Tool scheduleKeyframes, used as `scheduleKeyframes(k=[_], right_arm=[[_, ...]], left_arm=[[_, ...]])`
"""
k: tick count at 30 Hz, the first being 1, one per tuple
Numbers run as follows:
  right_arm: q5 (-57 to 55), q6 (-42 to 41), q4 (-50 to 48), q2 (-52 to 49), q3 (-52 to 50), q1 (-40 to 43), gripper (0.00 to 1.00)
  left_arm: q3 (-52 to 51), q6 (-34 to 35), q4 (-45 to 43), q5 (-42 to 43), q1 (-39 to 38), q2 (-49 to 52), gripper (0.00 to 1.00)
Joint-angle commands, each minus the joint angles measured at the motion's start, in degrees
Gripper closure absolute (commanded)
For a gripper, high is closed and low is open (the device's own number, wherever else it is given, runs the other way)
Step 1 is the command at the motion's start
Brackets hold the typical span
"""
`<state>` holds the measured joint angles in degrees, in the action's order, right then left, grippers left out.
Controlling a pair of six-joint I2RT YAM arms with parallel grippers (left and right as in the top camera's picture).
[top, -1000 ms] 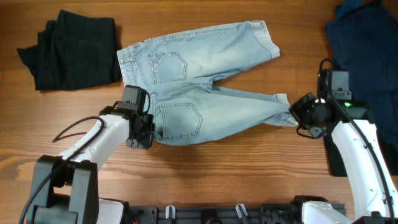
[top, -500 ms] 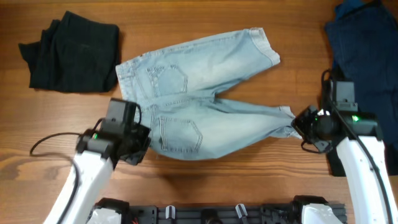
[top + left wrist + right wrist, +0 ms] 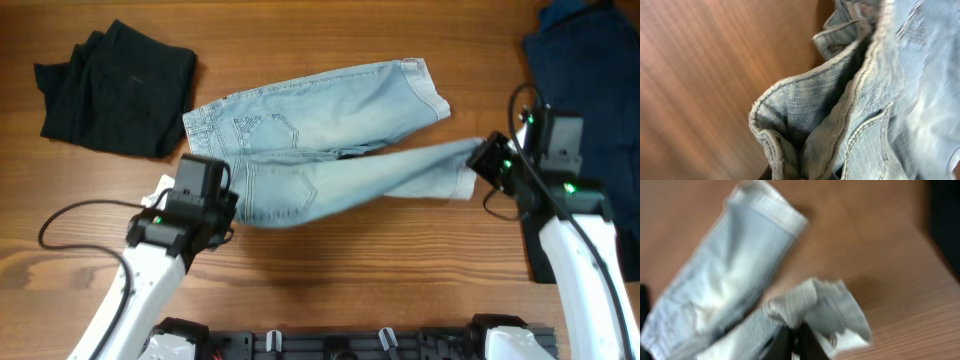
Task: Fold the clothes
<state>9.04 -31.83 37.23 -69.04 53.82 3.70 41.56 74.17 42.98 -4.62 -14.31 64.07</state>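
Two grips, seemingly mid-fold: left end effector [image 3: 228, 208] holds waistband, right end effector [image 3: 480, 163] hem of light-blue washed denim shorts [image 3: 330, 125]; next, lay lower leg over upper.

Left arm [image 3: 145, 275], lower left: white shells, blk wrist block w/ green LED [image 3: 157, 219], blk cable [image 3: 70, 211] looping off leftward. Right arm [image 3: 580, 260], right edge: same white shells, blk wrist housing, green LEDs. Right wrist view: fingers [image 3: 782, 345] dark, bottom centre.

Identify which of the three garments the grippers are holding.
The light-blue denim shorts in the middle: the left gripper holds the waistband end, the right gripper a leg hem. The black garment and the dark navy garment lie ungripped at the sides.
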Motion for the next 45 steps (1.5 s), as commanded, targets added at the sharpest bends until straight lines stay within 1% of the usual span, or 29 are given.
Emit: scheduleKeyframes(k=[1, 5, 7, 10, 12, 16, 18, 21, 27, 34, 35, 37, 38, 39, 40, 41, 42, 43, 44, 45], right_arm=[[7.5, 6.3, -12.3, -8.2, 0.1, 0.1, 0.96], [12.6, 6.2, -28.3, -17.0, 0.2, -0.9, 0.96], [13.3, 6.1, -35.1, -19.7, 0.3, -1.6, 0.96], [12.5, 6.2, -42.4, -20.5, 0.3, -2.4, 0.96], [10.3, 6.3, -46.2, -20.5, 0.5, -3.0, 0.96], [7.5, 6.3, -47.7, -20.6, 0.6, -3.8, 0.96], [5.6, 6.4, -48.0, -20.7, 0.6, -4.1, 0.96], [2.8, 6.4, -48.6, -20.8, 0.6, -4.6, 0.96], [1.9, 6.1, -49.9, -22.7, 0.6, -5.1, 0.96], [1.2, 5.7, -55.8, -29.4, 0.6, -5.7, 0.96], [1.2, 5.8, -57.0, -29.8, 0.6, -5.8, 0.96], [1.0, 5.7, -59.1, -30.6, 0.6, -5.8, 0.96], [0.8, 5.7, -60.2, -31.0, 0.6, -5.8, 0.96], [0.2, 5.7, -61.8, -31.6, 0.6, -5.8, 0.96], [-0.1, 5.7, -63.6, -31.9, 0.6, -5.8, 0.74], [-0.1, 5.7, -65.0, -32.2, 0.6, -5.8, 0.43], [-0.1, 5.8, -66.4, -32.3, 0.6, -5.8, 0.05], [-0.1, 5.8, -67.2, -32.2, 0.6, -5.8, 0.01], [0.0, 5.8, -68.0, -32.2, 0.6, -5.8, 0.00], [0.0, 5.9, -67.9, -32.2, 0.9, -5.8, 0.01]], left_arm=[[-0.2, -0.5, -10.8, -7.1, -0.1, 6.8, 0.96], [-0.2, -3.5, -22.5, -8.1, -0.1, 11.5, 0.96], [-0.2, -3.6, -26.9, -8.7, -0.1, 12.0, 0.96], [-0.2, -6.6, -33.2, -10.9, -0.1, 12.0, 0.96], [-0.2, -6.5, -36.0, -13.6, -0.1, 12.0, 0.96], [-0.2, -6.5, -38.3, -15.0, 0.0, 12.1, 0.96], [-0.2, -6.5, -38.5, -15.9, 0.0, 12.1, 0.94], [-0.2, -6.5, -38.6, -18.7, 0.0, 12.7, 0.87], [-0.2, -6.4, -39.9, -19.1, 0.0, 16.7, 0.85], [-0.2, -6.4, -48.5, -19.7, 0.4, 23.5, 0.82], [-0.2, -6.4, -49.6, -20.0, 0.7, 24.2, 0.80], [-0.2, -6.4, -51.4, -20.4, 1.3, 25.0, 0.71], [-0.2, -6.4, -52.2, -20.8, 1.6, 25.2, 0.63], [-0.2, -6.4, -52.8, -21.2, 1.9, 25.3, 0.41], [-0.2, -6.5, -53.5, -21.7, 2.5, 25.3, 0.01], [-0.2, -6.5, -54.2, -21.9, 3.1, 25.3, 0.00], [-0.2, -6.5, -55.1, -21.8, 3.8, 25.3, 0.00], [-0.2, -6.5, -56.1, -21.9, 4.6, 25.3, 0.00], [-0.2, -7.0, -57.0, -21.7, 5.2, 25.3, 0.00], [-0.2, -9.5, -58.6, -20.2, 5.9, 25.3, 0.01]])
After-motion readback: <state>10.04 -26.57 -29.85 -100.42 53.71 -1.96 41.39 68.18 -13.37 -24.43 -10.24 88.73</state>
